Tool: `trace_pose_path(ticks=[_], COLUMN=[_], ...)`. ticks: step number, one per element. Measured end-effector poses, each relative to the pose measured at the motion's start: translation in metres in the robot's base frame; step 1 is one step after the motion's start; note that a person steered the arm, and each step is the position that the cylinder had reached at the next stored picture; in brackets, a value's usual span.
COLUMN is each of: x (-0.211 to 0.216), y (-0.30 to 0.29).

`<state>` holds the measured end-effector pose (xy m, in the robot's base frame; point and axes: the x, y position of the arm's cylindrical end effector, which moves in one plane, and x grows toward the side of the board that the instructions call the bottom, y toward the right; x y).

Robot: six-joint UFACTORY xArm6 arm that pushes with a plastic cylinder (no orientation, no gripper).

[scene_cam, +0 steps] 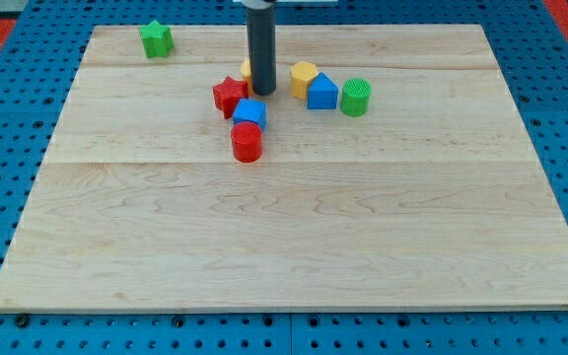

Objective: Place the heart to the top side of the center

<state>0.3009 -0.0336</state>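
Note:
My tip [261,94] rests on the board near the top middle, among a cluster of blocks. A yellow block [247,69] is mostly hidden behind the rod, just left of it; I cannot tell its shape. Another yellow block [304,76] with a hexagonal outline lies to the right of the tip. A red star [230,96] touches the rod's left side. A blue cube [249,113] sits just below the tip, with a red cylinder [247,143] below that.
A blue house-shaped block [321,93] and a green cylinder [355,97] lie right of the yellow block. A green star [156,39] sits at the board's top left. The wooden board [294,247] lies on blue perforated panels.

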Motion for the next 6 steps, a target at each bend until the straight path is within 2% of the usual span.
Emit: trace_pose_path(ticks=[1, 2, 3, 4, 5, 6], x=[-0.036, 0.002, -0.019, -0.05, -0.059, -0.043], y=[0.0, -0.011, -0.073, -0.024, 0.011, -0.008])
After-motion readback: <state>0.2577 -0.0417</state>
